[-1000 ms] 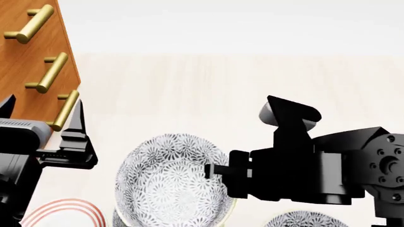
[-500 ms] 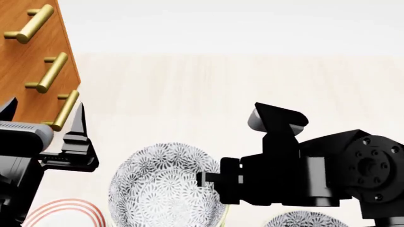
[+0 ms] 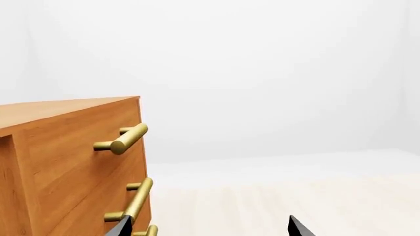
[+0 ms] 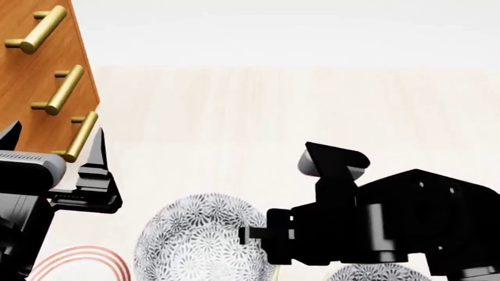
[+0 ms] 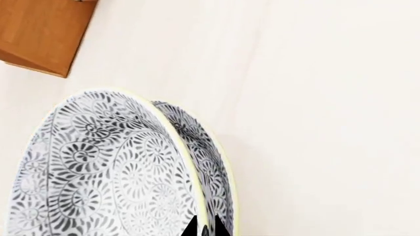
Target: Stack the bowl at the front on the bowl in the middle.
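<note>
While seen from the head camera, going left to right: wooden drawer chest with brass handles; left gripper beside it, fingers spread apart, holding nothing. Low near the middle, the bowl at the front, grey-flowered, nothing visible inside, rim pinched by right gripper, fingers closed together on it. Below, cannot tell whether touching the bowl in the middle. Lower right, another patterned bowl, partly hidden.

No legible text, seemingly.
</note>
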`<state>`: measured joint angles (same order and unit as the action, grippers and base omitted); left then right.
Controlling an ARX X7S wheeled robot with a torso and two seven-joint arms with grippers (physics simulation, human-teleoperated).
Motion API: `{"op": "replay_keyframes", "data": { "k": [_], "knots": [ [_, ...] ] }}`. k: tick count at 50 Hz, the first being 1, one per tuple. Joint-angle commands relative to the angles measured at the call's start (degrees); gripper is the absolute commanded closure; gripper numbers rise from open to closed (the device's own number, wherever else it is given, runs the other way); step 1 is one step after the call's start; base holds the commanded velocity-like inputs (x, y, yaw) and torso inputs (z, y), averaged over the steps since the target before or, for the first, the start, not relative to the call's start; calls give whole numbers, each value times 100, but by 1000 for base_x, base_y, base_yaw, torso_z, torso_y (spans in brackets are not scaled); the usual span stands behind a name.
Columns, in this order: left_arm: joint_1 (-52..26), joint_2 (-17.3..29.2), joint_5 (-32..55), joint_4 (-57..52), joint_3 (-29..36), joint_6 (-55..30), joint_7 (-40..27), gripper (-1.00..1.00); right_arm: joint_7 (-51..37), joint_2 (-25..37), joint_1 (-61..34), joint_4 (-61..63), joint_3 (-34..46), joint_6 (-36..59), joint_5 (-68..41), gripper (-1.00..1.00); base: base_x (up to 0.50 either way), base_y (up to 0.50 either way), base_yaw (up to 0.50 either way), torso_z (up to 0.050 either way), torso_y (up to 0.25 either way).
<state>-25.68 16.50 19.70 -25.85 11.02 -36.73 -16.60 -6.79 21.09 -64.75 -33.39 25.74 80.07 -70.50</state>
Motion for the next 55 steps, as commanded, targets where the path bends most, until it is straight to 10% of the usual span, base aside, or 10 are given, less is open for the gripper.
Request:
{"op": "replay_keyframes", "data": {
  "k": [1,10,11,33,55],
  "knots": [
    [-5,16,20,4,21,5,-22,-100,250,-41,-30,-90,160,-114,-5,100,0,0,0,0,0],
    [13,31,39,3,24,21,-40,-100,300,-30,-41,-60,231,-91,-29,100,0,0,0,0,0],
    [12,30,39,12,25,29,-40,-100,335,-30,-49,-69,261,-70,-27,-100,0,0,0,0,0],
    [-24,52,78,63,68,64,-58,-100,240,133,77,538,140,-116,-316,-100,0,0,0,0,0],
    [108,95,-11,-91,64,460,-110,-100,-543,389,2355,3985,-858,-4816,2214,-100,0,0,0,0,0]
  ]
}}
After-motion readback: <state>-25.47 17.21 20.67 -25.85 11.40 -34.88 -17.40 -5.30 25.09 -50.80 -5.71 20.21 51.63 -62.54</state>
